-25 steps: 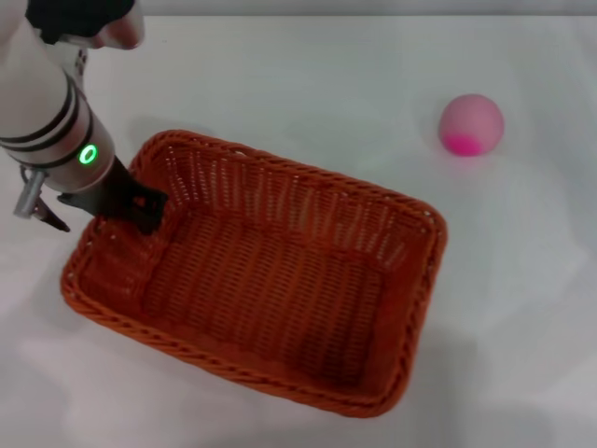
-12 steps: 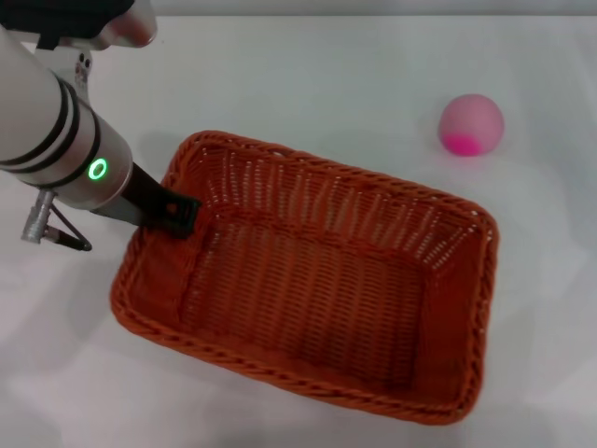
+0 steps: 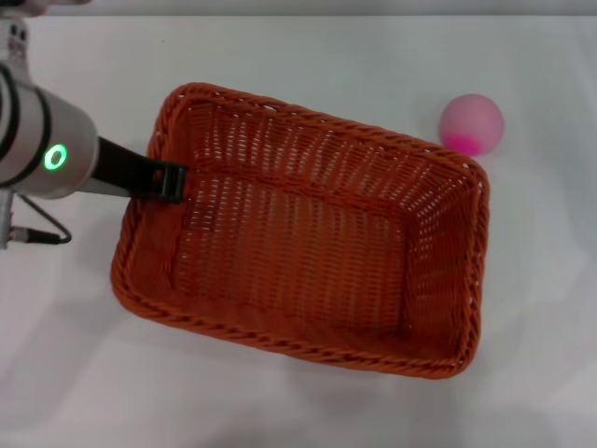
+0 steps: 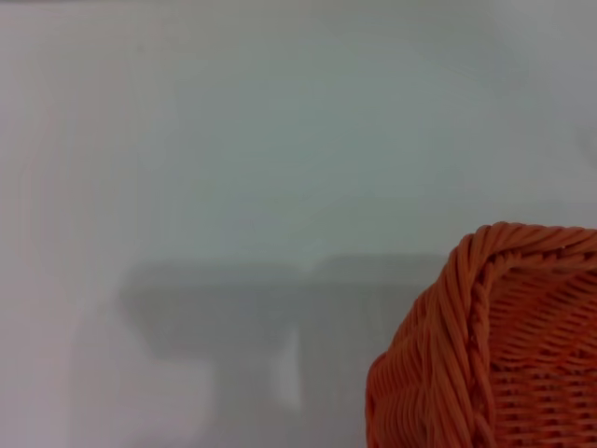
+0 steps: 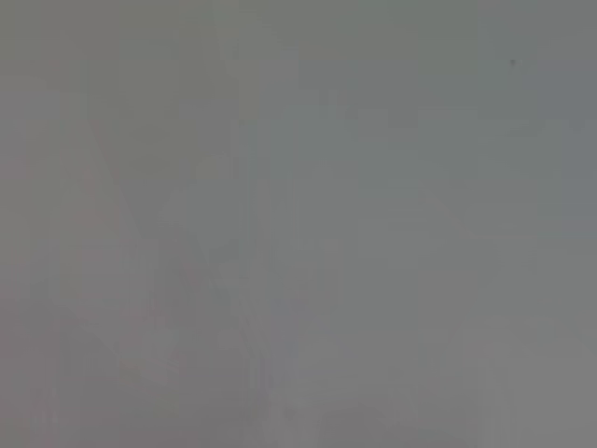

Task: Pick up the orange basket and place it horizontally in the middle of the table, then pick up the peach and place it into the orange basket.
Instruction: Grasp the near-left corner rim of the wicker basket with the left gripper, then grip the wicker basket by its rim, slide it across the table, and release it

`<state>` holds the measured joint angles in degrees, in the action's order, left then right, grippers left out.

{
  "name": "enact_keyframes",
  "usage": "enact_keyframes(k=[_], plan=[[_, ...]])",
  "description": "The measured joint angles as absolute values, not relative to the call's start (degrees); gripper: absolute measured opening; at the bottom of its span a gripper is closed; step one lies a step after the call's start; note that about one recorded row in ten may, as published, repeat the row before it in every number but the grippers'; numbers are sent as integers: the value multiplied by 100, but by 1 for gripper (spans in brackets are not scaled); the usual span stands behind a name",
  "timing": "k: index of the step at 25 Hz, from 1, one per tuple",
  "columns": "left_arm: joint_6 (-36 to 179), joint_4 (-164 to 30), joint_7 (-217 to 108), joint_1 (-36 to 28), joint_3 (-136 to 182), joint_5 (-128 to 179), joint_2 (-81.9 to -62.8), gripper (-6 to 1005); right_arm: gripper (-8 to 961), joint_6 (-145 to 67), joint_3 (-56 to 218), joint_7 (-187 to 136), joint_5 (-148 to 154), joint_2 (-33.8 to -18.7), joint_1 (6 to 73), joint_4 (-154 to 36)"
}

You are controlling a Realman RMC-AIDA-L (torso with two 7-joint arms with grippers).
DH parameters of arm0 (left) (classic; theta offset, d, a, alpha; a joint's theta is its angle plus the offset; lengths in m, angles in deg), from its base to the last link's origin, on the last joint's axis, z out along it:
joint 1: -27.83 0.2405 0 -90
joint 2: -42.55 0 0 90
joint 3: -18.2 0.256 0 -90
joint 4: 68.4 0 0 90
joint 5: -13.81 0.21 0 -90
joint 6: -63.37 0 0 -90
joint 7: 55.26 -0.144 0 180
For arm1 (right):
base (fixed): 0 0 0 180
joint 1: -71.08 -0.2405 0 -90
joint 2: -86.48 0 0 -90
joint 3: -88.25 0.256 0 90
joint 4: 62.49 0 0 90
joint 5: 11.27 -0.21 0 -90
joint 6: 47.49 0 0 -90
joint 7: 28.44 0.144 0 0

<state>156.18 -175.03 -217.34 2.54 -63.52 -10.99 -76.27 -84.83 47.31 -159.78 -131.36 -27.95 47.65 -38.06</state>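
The orange basket (image 3: 298, 233) fills the middle of the head view, its long side running nearly across the white table (image 3: 308, 56) and tilted a little. My left gripper (image 3: 166, 181) comes in from the left and is shut on the basket's left short rim. A rounded corner of the basket (image 4: 494, 355) shows in the left wrist view above the bare table. The peach (image 3: 471, 123), pale pink with a magenta patch, lies on the table just beyond the basket's far right corner, apart from it. The right gripper is out of view.
The left arm's silver wrist (image 3: 37, 149), with its green ring light, reaches in over the table's left side, and a thin cable (image 3: 33, 233) hangs beneath it. The right wrist view is plain grey.
The left gripper has risen, and the basket has shifted a little toward the far side. The peach has stayed put.
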Motion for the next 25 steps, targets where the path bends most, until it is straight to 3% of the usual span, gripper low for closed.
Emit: enact_keyframes(k=[18,25], plan=[[14944,-17588,-21682,1062,-6765,-849,-7654,119,405,-8457,4668,-15894,-13035,-2793,4726,-3795],[14709,-17044,-21723,956,-6800,-870,-7617,120,405,-8459,4659,-15693,-12890,-2798,4732,-3687]])
